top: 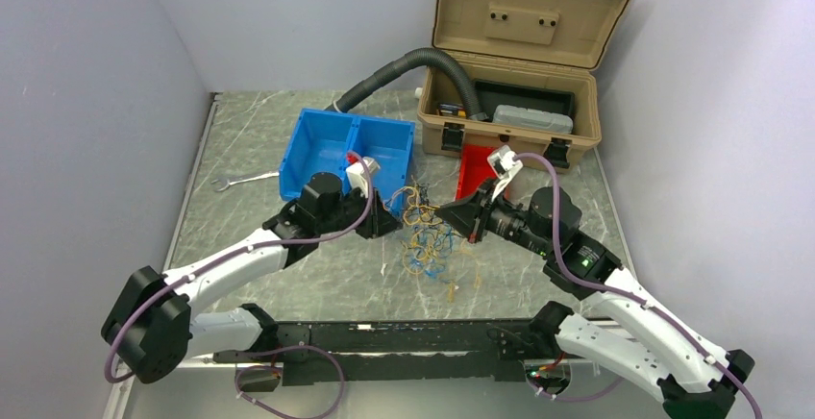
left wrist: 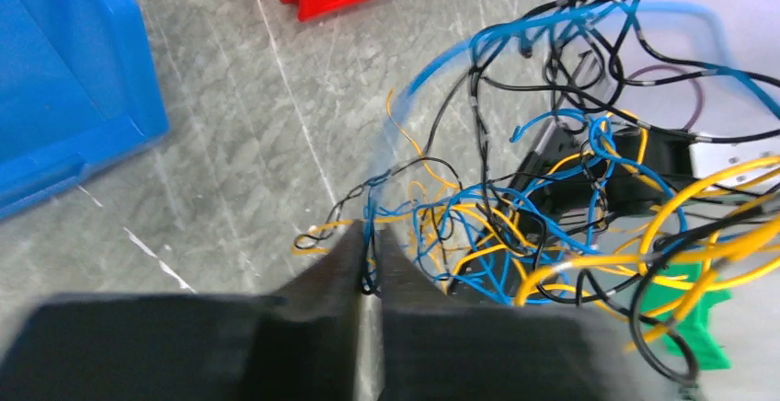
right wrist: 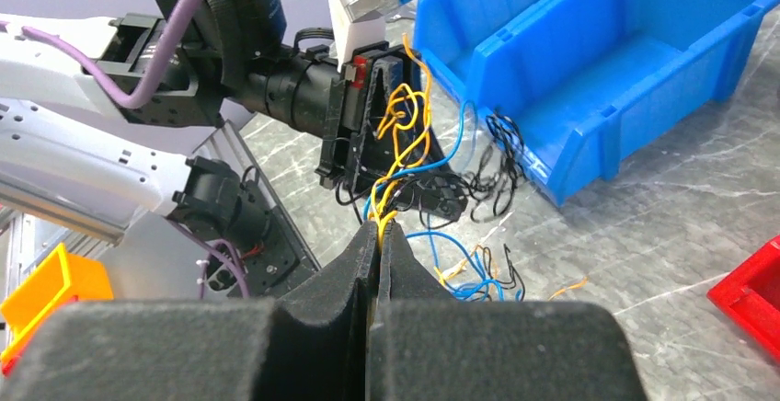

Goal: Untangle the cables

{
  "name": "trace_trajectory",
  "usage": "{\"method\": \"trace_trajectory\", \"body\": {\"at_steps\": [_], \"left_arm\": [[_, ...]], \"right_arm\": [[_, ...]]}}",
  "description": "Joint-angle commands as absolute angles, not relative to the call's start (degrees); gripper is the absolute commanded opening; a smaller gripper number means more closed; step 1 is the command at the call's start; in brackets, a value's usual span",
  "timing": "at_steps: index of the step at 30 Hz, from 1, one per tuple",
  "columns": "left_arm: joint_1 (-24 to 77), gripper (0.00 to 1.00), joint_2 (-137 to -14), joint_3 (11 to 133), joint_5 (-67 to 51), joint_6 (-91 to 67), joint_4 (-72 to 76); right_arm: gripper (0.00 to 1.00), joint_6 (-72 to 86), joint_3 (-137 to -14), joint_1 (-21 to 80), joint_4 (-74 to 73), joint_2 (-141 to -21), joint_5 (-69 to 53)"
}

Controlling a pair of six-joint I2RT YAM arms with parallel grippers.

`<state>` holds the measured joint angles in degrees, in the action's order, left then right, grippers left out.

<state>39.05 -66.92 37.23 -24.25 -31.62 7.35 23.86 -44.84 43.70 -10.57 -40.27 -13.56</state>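
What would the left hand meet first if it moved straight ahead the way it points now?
The tangle of thin yellow, blue and black wires, already at its fingertips; the black right hand seems just behind.

From my station this reads as a robotics lab test cell. Plain pale partition walls (top: pixel 86 102) box in a grey marble-patterned tabletop (top: pixel 336 280), and two white jointed robot arms (top: pixel 231 263) sit on a black metal rail (top: pixel 404 337) at its near edge. The props look staged: an open tan hard-plastic toolbox (top: pixel 524 25), a blue two-compartment plastic bin (top: pixel 327 145), a small red plastic bin (top: pixel 473 164), a silver spanner (top: pixel 240 181) and a heap of thin coloured cables (top: pixel 428 236).
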Motion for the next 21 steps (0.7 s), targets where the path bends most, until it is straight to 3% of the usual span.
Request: {"method": "trace_trajectory", "body": {"at_steps": [1,5,10,14,21], "left_arm": [[39.01,0.00,-67.10,41.46,-23.04,-31.84,8.36],[36.51,0.00,-63.50,42.30,-13.40,-30.93,-3.41],[29.11,0.00,-54.62,37.53,-12.46,-30.05,-9.49],[24.89,0.00,-47.27,36.25,-4.61,-31.37,-17.86],[19.35,0.00,-36.75,33.31,4.57,-36.45,-25.27]], "right_arm": [[0.00,24.93,-45.89,43.76,-11.78,-39.97,-9.74],[0.00,26.62,-46.15,43.73,-18.53,-39.03,4.92],[0.00,31.10,-46.53,43.71,-28.61,-38.39,23.72],[0.00,37.81,-44.30,43.68,-33.98,-36.29,36.90],[0.00,46.44,-39.50,43.43,-39.47,-28.94,49.94]]}}
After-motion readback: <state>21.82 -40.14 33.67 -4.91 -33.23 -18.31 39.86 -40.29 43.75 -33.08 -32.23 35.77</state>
